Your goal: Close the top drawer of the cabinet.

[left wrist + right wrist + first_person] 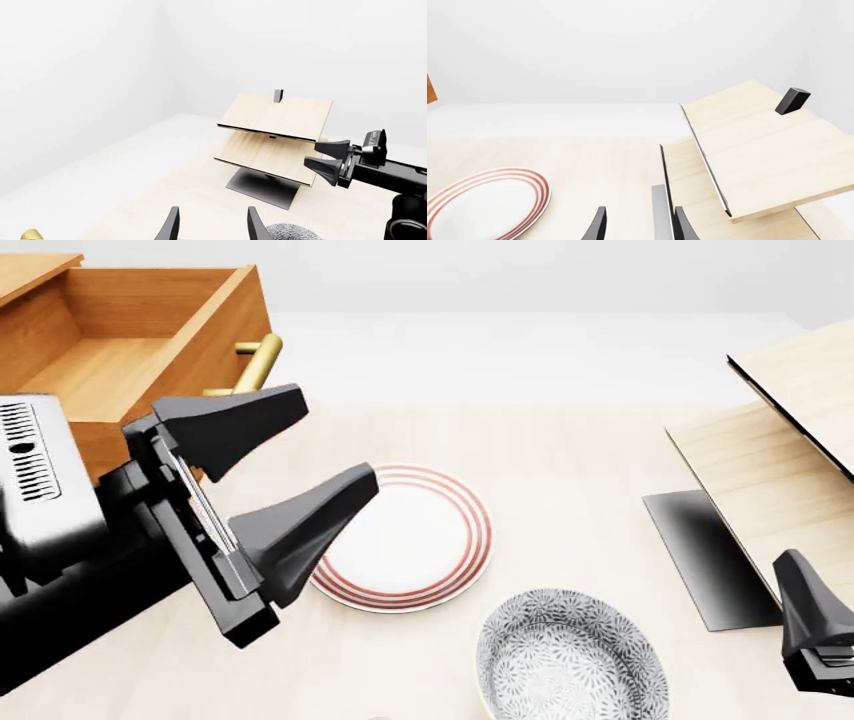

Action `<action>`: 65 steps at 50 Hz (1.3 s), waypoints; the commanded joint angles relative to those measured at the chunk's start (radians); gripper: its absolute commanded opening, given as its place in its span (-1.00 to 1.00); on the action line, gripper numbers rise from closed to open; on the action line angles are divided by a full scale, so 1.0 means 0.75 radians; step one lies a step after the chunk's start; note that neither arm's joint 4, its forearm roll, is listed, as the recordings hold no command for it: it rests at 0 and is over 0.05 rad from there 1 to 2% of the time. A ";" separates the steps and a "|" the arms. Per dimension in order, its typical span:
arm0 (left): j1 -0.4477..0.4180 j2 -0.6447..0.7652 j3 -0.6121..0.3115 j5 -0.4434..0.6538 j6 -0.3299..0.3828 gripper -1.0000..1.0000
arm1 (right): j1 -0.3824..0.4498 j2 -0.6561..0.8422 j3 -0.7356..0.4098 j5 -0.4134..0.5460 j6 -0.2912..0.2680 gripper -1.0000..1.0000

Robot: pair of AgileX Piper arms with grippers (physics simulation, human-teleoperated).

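The top drawer [120, 350] of the orange-brown cabinet [30, 270] stands pulled out at the far left in the front view, its inside bare. Its brass bar handle [256, 362] shows on the drawer front. My left gripper [340, 435] is open and empty, just on the near side of the drawer front and handle; its fingers [172, 226] also show in the left wrist view. My right gripper [321, 159] is open and empty at the near right, by the pale boards. A sliver of the cabinet [430, 88] shows in the right wrist view.
A white plate with red rings [400, 540] lies in the middle of the table, with a grey patterned bowl [571, 655] nearer to me. A rack of pale light-wood boards [781, 440] on a dark base [701, 555] stands at the right.
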 commanded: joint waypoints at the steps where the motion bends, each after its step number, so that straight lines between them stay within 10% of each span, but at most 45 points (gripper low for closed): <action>1: -0.112 0.284 -0.182 -0.094 0.017 1.00 | 0.000 -0.001 0.000 0.001 0.000 1.00; 36: 0.188 0.947 -0.723 0.158 0.068 1.00 | -0.001 -0.002 0.000 0.002 0.000 1.00; 65: 0.515 0.893 -0.598 0.193 0.099 1.00 | -0.001 -0.002 0.000 0.002 0.000 1.00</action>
